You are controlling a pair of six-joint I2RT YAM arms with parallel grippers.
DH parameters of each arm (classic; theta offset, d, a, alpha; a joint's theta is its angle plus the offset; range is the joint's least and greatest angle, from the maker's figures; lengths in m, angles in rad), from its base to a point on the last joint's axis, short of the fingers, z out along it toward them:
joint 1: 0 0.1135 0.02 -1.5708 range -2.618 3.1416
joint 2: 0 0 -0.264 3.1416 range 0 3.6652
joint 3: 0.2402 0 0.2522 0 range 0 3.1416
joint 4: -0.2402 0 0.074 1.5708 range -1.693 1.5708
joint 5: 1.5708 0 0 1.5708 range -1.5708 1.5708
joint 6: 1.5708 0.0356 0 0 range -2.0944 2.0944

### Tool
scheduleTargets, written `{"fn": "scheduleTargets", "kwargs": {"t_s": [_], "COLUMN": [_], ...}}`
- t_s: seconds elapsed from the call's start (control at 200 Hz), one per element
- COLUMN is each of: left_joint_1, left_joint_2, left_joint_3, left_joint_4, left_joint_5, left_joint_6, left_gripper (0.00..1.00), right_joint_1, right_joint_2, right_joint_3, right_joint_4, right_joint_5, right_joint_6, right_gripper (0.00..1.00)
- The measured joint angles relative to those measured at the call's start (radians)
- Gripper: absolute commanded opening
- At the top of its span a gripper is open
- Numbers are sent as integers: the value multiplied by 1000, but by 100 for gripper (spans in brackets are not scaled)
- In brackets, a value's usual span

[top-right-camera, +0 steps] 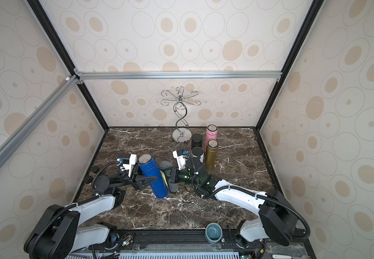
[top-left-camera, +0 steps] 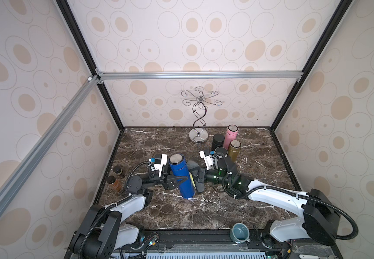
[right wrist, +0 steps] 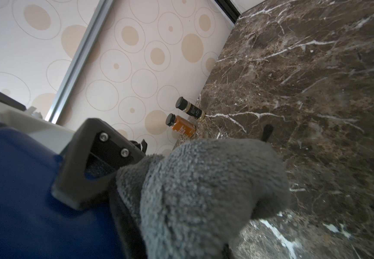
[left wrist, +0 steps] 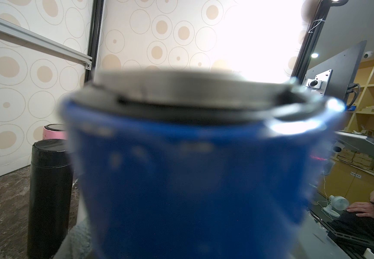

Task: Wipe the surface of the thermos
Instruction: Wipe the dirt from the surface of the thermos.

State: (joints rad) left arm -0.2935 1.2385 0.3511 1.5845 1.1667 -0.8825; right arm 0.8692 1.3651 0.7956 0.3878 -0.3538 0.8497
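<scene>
Two small amber glass bottles (top-left-camera: pixel 115 182) stand well outboard of the left gripper (top-left-camera: pixel 180 178). Left gripper is clamped round the blue cylindrical thermos with a steel cap (top-left-camera: pixel 186 189), which is tilted. Grey terry cloth (top-left-camera: pixel 192 166) lies against the thermos's right side, pinched in the right gripper (top-left-camera: pixel 198 177), jaws narrow. Black, pink and gold flasks (top-left-camera: pixel 234 152) stand just beyond the right gripper.

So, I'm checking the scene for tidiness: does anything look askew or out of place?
The blue thermos leans in the shut left hand, while the thermoses at the back stand upright. A teal cup sits on the front frame rail, off the marble table. No spill or damage shows.
</scene>
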Motion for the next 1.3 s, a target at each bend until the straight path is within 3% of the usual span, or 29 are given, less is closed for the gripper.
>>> {"fn": "scheduleTargets", "kwargs": {"t_s": [0.255,0.56,0.85,1.031,1.301], "left_joint_1": [0,2,1,3,-3], "left_joint_2": [-1,-50,-49,-49,-52], "left_joint_3": [0,0,-13,-29,-32], "left_joint_4": [-1,-119,-212,-254,-349], "left_joint_5": [-28,-154,-212,-231,-243], "left_joint_6": [31,207,286,309,387], "left_gripper": [0,0,0,0,0], "right_joint_1": [22,41,48,46,80], "right_joint_2": [-84,-263,-126,-47,-81], "right_joint_3": [-25,84,322,333,327], "right_joint_4": [-159,-373,-388,-389,-514], "right_joint_5": [74,130,103,106,222], "right_joint_6": [-47,-145,-227,-239,-298], "right_gripper": [0,0,0,0,0]}}
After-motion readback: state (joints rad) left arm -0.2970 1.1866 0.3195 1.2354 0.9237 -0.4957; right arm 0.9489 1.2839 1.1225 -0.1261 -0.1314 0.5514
